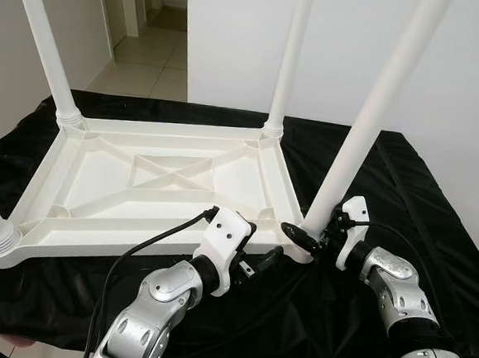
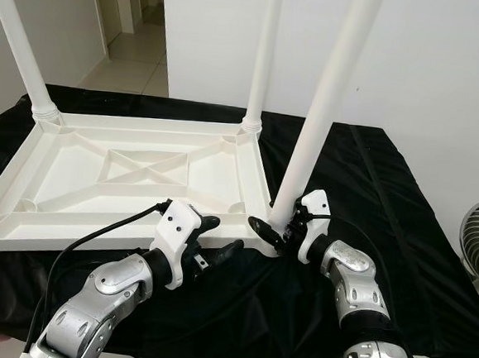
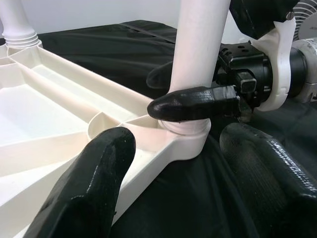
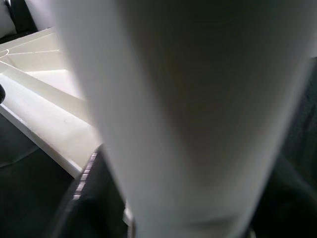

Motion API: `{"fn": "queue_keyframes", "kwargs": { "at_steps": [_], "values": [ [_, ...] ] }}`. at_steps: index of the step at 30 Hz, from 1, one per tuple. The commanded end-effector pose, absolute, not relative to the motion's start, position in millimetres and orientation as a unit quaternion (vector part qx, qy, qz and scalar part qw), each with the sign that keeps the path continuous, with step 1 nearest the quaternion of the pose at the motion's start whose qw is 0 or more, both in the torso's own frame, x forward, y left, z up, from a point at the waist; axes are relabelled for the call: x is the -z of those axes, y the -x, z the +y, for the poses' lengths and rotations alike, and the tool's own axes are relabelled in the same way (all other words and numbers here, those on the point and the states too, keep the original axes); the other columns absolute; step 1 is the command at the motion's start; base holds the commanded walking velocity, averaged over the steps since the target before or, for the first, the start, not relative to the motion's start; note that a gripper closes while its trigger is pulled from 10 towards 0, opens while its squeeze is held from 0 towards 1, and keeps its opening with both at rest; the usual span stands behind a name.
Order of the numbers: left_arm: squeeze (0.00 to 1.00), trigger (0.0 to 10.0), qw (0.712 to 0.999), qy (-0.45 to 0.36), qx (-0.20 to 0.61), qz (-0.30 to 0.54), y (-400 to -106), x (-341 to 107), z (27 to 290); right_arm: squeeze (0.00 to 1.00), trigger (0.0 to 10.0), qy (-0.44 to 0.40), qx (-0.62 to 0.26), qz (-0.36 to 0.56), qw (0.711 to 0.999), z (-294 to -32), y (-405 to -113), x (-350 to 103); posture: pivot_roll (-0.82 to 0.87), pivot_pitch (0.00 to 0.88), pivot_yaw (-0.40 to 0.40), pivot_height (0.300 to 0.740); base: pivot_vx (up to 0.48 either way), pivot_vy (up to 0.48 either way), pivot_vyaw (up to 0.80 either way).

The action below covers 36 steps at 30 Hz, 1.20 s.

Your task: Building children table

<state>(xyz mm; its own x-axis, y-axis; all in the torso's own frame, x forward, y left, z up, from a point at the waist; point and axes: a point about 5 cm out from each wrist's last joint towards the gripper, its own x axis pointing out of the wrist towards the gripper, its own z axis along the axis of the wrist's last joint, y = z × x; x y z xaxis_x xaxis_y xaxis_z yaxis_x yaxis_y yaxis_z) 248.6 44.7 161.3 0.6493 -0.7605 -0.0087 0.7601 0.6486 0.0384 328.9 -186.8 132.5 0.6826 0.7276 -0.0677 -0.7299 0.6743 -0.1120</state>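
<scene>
The white children's table (image 1: pixel 156 181) lies upside down on a black cloth (image 1: pixel 420 201), 4 legs up. The right claw (image 1: pixel 305 236) clasps the near-right leg (image 1: pixel 368 123) at its base — the left claw (image 1: pixel 254 259), fingers parted, hovers beside the tabletop's near edge.

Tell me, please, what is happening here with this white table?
The robot is assembling a white plastic table, which lies upside down on a black cloth. Its right gripper is closed around the base of the near right leg, just above its corner socket. The left gripper is open beside that corner, holding nothing. The other three legs stand in their sockets.
</scene>
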Motion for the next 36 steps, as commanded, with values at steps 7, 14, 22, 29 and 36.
{"fn": "queue_keyframes", "kwargs": {
  "at_steps": [7,14,22,29,36],
  "values": [
    [0.00,10.0,0.911,-0.014,0.412,0.006,-242.6,-159.0,44.9,0.00,0.0,0.056,-0.418,0.019,0.906,-184.9,-319.8,-123.2,0.00,0.056,-0.034,0.740,0.000,0.000,0.00],
    [0.00,10.0,0.909,-0.012,0.416,0.009,-239.5,-157.6,45.4,0.00,10.0,0.052,-0.387,0.007,0.920,-180.9,-311.2,-122.3,0.01,0.060,-0.028,0.740,0.000,0.000,0.00],
    [0.00,10.0,0.909,-0.013,0.416,0.012,-236.6,-157.1,46.2,0.00,10.0,0.064,-0.255,0.000,0.965,-176.4,-300.2,-117.9,0.02,0.063,-0.042,0.740,0.000,0.000,0.00],
    [0.00,10.0,0.910,-0.009,0.415,0.015,-235.2,-155.9,44.3,0.00,10.0,0.028,-0.047,-0.008,0.998,-166.7,-288.7,-124.4,0.02,0.060,-0.056,0.740,0.000,0.000,0.00],
    [0.00,10.0,0.910,-0.008,0.415,0.014,-234.4,-156.6,43.0,0.00,10.0,0.001,0.039,0.005,0.999,-151.6,-280.2,-125.6,0.03,0.052,-0.057,0.740,0.000,0.000,0.00]
  ]
}}
